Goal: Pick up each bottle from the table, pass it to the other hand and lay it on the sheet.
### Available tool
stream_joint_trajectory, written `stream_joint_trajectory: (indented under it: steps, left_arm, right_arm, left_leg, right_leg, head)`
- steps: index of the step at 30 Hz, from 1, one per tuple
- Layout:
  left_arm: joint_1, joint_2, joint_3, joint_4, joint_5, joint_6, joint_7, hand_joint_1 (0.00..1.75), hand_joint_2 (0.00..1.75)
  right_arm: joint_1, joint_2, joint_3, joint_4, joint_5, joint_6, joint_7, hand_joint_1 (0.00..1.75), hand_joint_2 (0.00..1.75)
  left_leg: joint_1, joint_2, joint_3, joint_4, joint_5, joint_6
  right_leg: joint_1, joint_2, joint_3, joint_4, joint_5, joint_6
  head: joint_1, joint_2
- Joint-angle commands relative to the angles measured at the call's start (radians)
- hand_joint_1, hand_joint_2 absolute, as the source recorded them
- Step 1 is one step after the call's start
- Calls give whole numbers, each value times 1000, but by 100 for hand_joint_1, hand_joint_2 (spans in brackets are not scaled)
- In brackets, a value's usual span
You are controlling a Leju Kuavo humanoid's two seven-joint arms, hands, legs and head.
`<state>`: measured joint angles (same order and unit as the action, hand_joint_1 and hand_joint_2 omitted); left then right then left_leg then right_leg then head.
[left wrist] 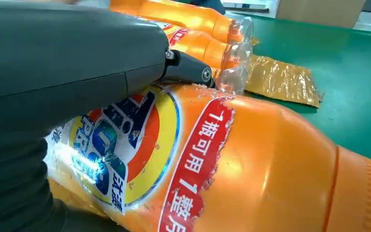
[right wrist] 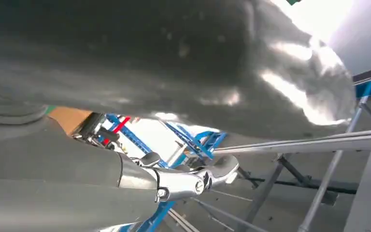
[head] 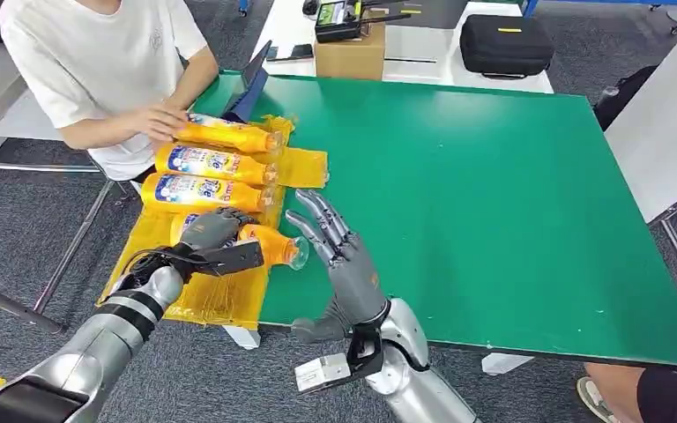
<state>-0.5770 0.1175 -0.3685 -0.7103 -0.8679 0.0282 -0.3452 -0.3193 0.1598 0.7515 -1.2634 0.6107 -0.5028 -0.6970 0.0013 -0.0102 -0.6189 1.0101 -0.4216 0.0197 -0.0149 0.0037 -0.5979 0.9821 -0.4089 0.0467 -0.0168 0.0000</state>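
Observation:
Three orange bottles point(head: 214, 166) with blue and white labels lie side by side on the yellow sheet point(head: 303, 167) at the table's left edge. A fourth orange bottle point(head: 267, 245) lies on the sheet nearest me, and my left hand point(head: 209, 233) grips its body from above. Close up, that bottle point(left wrist: 270, 169) shows its label and orange shoulder under my left hand point(left wrist: 67, 63). My right hand point(head: 339, 256) stands open just right of the bottle's clear cap, fingers spread and upright over the green table point(head: 494, 194).
A person in a white shirt point(head: 97, 53) sits at the table's far left with a hand point(head: 160, 119) on the farthest bottle. A cardboard box point(head: 350, 55) and a black case point(head: 504, 44) stand beyond the table's far edge.

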Motion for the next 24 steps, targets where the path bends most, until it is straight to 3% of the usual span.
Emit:
stream_joint_trajectory:
  steps: [1,4,8,14,19,20,21,22,24]
  left_arm:
    - [42,107,-36,-125,20,-41,46,175,175]
    - [17,106,-84,-100,-51,-55,92,175,175]
    - [-23,41,-164,76,-148,-35,125,175,175]
    - [-35,-31,-195,267,-160,-25,138,175,175]
    - [-22,-83,-169,353,-135,-42,145,175,175]
    - [-16,-96,-152,355,-119,-39,142,155,175]
    - [-12,-103,-129,355,-89,-58,113,35,175]
    - [-9,-109,-109,354,-63,-71,95,0,175]
    - [-11,-111,-109,353,-63,-71,95,0,175]
  right_arm:
    - [-13,-39,-14,16,-22,-9,-1,0,0]
    - [-22,-39,-2,11,-35,-5,-1,0,0]
    - [-40,-27,7,43,-30,19,-1,0,0]
    - [-62,-19,32,93,-35,34,-1,0,0]
    - [-79,-9,54,123,-44,37,-1,0,0]
    - [-79,-10,55,125,-43,34,-1,0,0]
    - [-80,-12,59,124,-47,35,-1,0,0]
    - [-80,-16,63,123,-50,30,-1,0,0]
    - [-80,-16,63,123,-50,30,-1,0,0]
  left_leg:
    - [1,3,2,-1,-1,-1]
    - [2,3,4,0,-2,-2]
    - [1,-2,3,0,-1,-1]
    - [0,-1,6,-2,-1,-1]
    - [-1,-10,11,-3,1,-1]
    - [-2,-10,10,-3,1,0]
    - [-3,-12,12,-3,1,0]
    - [-2,-11,14,-4,1,0]
    - [-3,-13,19,-3,1,0]
  right_leg:
    - [1,2,2,-1,0,-1]
    - [2,2,4,-1,-1,-2]
    - [1,-3,3,0,-2,-1]
    - [0,-1,6,-2,-1,-1]
    - [-1,-7,13,-4,-1,-2]
    - [-2,-7,12,-3,-2,0]
    - [-3,-8,14,-3,-3,1]
    - [-2,-8,17,-4,-2,0]
    - [-3,-9,22,-3,-3,1]
  head:
    - [0,0]
    - [0,0]
    - [0,0]
    - [0,0]
    - [0,0]
    - [0,0]
    - [0,0]
    - [0,0]
    - [0,0]
